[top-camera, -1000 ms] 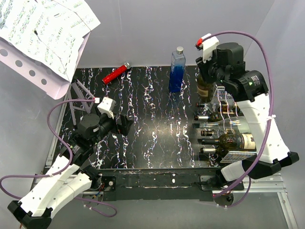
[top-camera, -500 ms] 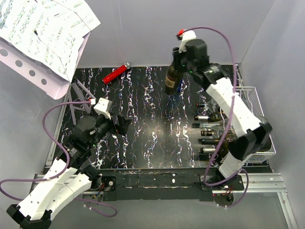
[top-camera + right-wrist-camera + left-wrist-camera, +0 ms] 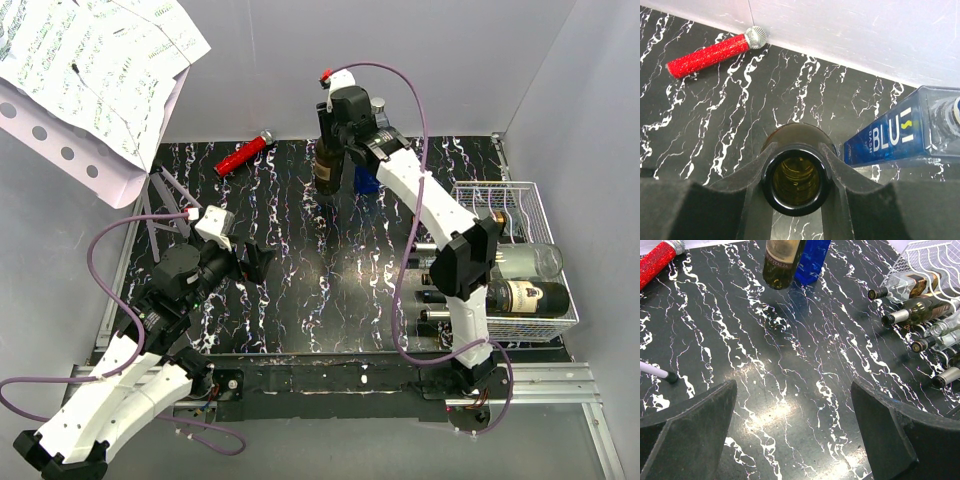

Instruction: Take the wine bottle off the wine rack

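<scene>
**A:** Top view. Containers?
**B:** One wine rack (image 3: 530, 203), white wire, at the right edge of the tabletop (image 3: 300, 300). Contents: several bottles (image 3: 525, 297) lying on their sides.
**A:** The item sought?
**B:** One wine bottle (image 3: 327, 172), dark glass, upright. It is out of the rack at back centre, well apart from it. The right gripper (image 3: 335, 130) is clamped on its neck. A blue bottle (image 3: 368, 180) stands just beside it. The left gripper (image 3: 258, 262) has its jaws spread wide, holding nothing.
**A:** Left wrist view. Any writing?
**B:** The wine bottle's pale label reads "ITALIA". Its base hangs above the tabletop. The rack bottles' labels are not legible.
**A:** Right wrist view?
**B:** Fingers are closed on either side of the neck. The mouth is uncorked, amber within. The blue bottle is lettered "BLU". One red glitter microphone (image 3: 715, 52) lies by the back wall.
</scene>
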You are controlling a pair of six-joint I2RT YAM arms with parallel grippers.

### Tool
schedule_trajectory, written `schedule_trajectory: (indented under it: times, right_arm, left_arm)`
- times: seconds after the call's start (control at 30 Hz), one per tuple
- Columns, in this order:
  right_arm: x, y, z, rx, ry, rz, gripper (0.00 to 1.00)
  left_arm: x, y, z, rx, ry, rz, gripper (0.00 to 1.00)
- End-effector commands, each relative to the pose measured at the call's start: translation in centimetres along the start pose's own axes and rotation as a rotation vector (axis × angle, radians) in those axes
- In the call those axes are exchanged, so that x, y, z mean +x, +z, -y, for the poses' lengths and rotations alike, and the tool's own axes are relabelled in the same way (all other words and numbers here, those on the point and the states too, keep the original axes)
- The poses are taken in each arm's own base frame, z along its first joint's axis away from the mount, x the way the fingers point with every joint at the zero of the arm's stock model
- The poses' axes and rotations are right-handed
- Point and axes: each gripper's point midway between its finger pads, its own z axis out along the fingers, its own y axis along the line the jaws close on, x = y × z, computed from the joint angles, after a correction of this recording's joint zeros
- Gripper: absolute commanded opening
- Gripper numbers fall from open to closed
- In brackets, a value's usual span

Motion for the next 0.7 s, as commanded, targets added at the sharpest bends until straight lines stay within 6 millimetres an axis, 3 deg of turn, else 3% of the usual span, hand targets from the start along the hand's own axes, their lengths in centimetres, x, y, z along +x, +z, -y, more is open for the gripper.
schedule_trajectory:
  times: [0.0,0.13,0.4,0.47,0.53,0.67]
  right_arm:
    - [-8.0,-1.0,0.5,0.027,0.111,0.244,0.01]
    - [-7.2,0.1,0.1,0.017,0.128,0.229,0.01]
    - [-4.4,2.1,-0.3,0.014,0.113,0.159,0.15]
    - [-4.0,2.3,-0.3,0.017,0.115,0.148,0.22]
    - [-3.5,2.5,-0.5,0.017,0.128,0.136,0.36]
    - [-2.8,2.8,-0.6,0.031,0.118,0.123,0.43]
  left_arm:
    - [0.1,-0.1,0.1,0.005,0.005,0.002,0.98]
    - [-0.1,-0.2,0.1,0.003,0.004,0.009,0.98]
    - [0.0,-0.1,0.0,0.002,0.006,0.003,0.98]
    - [0.1,-0.1,0.0,0.002,0.005,0.003,0.98]
    - [0.1,-0.1,0.1,0.003,0.005,0.003,0.98]
    - [0.1,0.0,0.0,0.001,0.006,0.0,0.98]
